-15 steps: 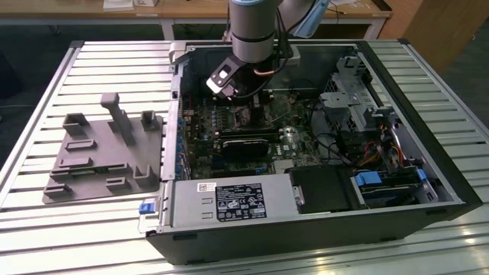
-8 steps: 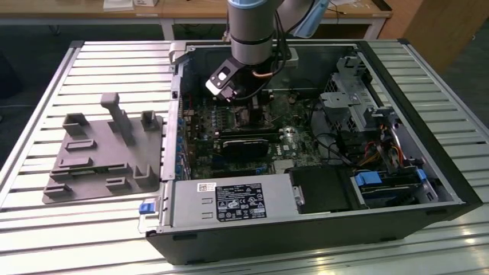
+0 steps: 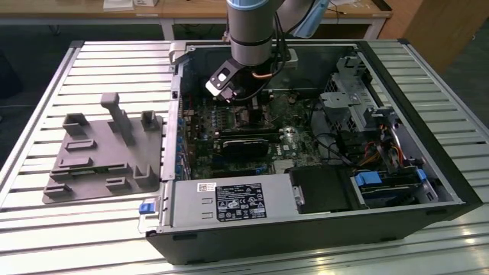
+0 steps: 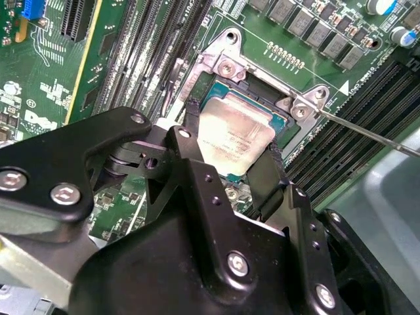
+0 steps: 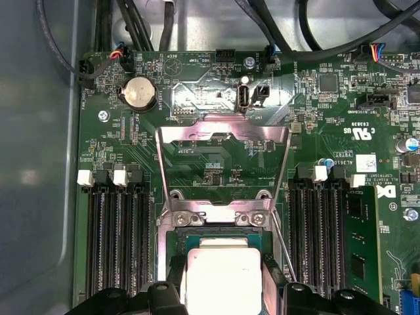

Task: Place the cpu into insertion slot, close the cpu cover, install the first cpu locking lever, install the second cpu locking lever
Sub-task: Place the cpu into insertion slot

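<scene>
I see the cpu (image 5: 222, 275) faced in dull grey metal, the cpu cover (image 5: 223, 133) in shiny metal, and my hand (image 4: 231, 149) in matt black.

Even overhead light; sheen on ribbed silver metal table (image 3: 68, 229). Black computer case (image 3: 321, 238) shadowed inside. Pinkish glare on silvery square frame plate (image 5: 223, 134).

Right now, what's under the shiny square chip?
The insertion slot lies under the cpu, its dark edge peeking out. The fingers grip the cpu's sides. The slot's middle is covered by the cpu.
</scene>
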`<state>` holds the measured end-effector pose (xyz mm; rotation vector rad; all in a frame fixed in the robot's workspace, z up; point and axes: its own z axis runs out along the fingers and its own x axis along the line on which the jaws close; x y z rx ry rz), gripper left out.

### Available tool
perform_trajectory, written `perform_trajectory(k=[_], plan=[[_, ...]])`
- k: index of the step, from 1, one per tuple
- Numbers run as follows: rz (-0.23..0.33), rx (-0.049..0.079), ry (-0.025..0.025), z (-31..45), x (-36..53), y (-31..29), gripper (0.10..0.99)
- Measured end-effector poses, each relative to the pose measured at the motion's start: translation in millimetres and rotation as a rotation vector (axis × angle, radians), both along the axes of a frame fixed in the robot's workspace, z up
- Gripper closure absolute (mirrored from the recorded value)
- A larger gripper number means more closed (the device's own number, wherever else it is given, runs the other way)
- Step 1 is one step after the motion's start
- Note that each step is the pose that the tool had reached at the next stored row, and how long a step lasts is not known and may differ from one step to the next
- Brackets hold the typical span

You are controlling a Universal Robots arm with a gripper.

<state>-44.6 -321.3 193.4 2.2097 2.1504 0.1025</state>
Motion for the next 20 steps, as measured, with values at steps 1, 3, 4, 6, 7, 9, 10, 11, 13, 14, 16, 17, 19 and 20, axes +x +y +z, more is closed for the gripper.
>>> perform_trajectory(k=[1, 3, 4, 6, 7, 9, 10, 11, 13, 14, 16, 17, 19, 20], plan=[[0.0, 0.0, -0.0001, 0.0, 0.0, 0.0, 0.549], [0.0, 0.0, -0.0001, -0.1, 0.0, 0.0, 0.549], [0.0, 0.0, -0.0001, -0.1, 0.0, 0.0, 0.549], [0.0, 0.0, -0.0001, -0.1, 0.0, 0.0, 0.549], [0.0, 0.0, -0.0002, -0.1, 0.0, 0.0, 0.549], [0.0, 0.0, -0.0002, -0.1, -0.1, 0.0, 0.537], [0.0, 0.0, -0.0002, -0.1, -0.1, 0.0, 0.475], [0.0, 0.0, -0.0002, -0.1, -0.1, 0.0, 0.475], [0.0, 0.0, -0.0001, -0.1, -0.1, 0.0, 0.475], [0.0, 0.0, -0.0001, -0.1, -0.1, 0.0, 0.475], [0.0, 0.0, 0.0, 0.7, -0.2, -0.1, 0.475], [0.0, 0.0, -0.0001, 1.8, -0.1, 0.0, 0.475], [0.0, 0.0, -0.0001, 4.5, -0.1, 0.0, 0.475], [0.0, 0.0, -0.0001, 5.6, -0.1, 0.0, 0.475]])
